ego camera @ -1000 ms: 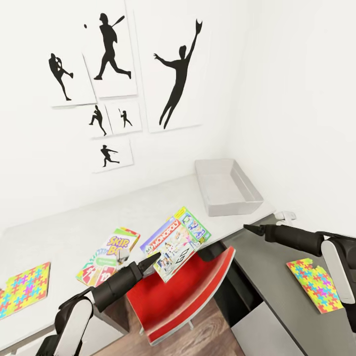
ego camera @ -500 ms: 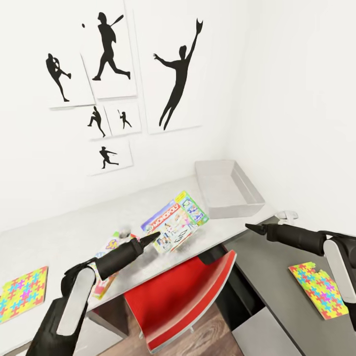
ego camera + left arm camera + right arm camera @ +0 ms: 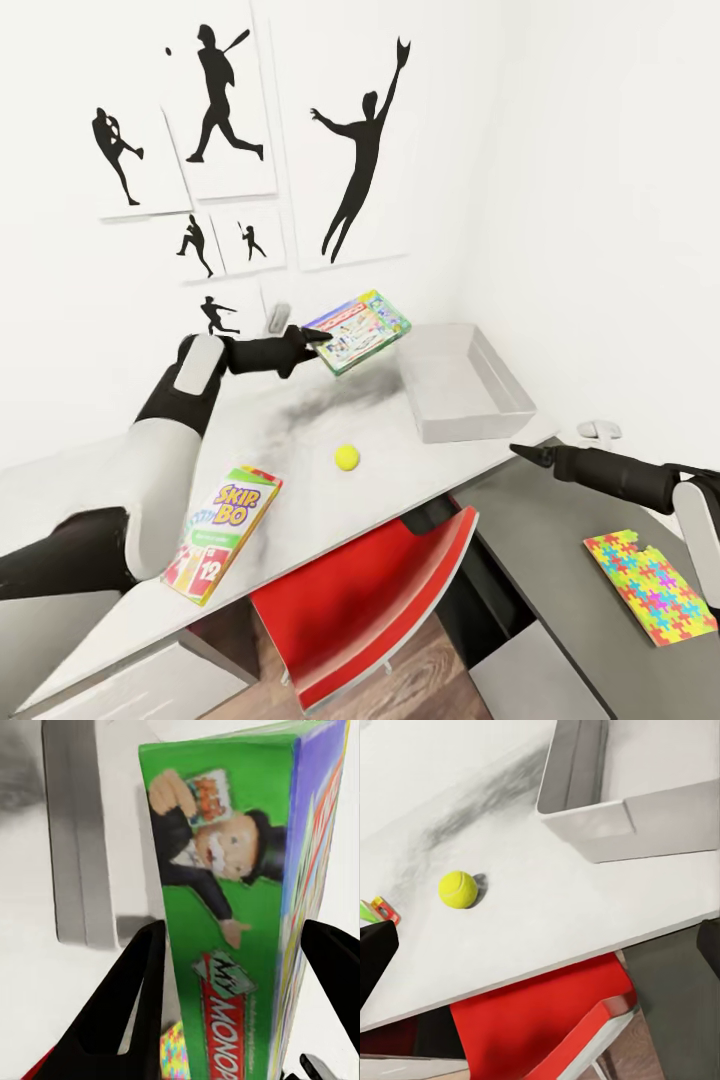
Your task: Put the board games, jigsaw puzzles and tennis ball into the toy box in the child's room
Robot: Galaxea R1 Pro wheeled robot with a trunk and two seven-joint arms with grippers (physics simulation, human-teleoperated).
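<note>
My left gripper [image 3: 308, 345] is shut on one end of a green-edged Monopoly board game [image 3: 357, 330] and holds it in the air, just left of the grey toy box [image 3: 470, 410]. In the left wrist view the fingers of that gripper [image 3: 234, 930] clamp the board game [image 3: 225, 892], with the toy box's wall [image 3: 75, 832] beyond. The tennis ball [image 3: 347, 457] lies on the table [image 3: 290, 420], and the Skip-Bo board game [image 3: 222, 530] lies near its front edge. One jigsaw puzzle [image 3: 650, 585] rests on the lower dark wing. My right gripper [image 3: 520, 452] hovers open past the table's right corner; between its spread fingers [image 3: 544, 937] I see the tennis ball [image 3: 458, 889] and the toy box [image 3: 622, 817].
A red chair [image 3: 370, 590] is tucked under the table's front, between my arms. The white wall with athlete prints [image 3: 355, 150] backs the table, and another wall closes the right side behind the toy box. A small white fitting [image 3: 597, 430] sits by the far end of the dark wing.
My left arm has lifted the Monopoly box up off the table and carried it back toward the toy box, uncovering the tennis ball and the Skip-Bo box. The right arm barely moved.
</note>
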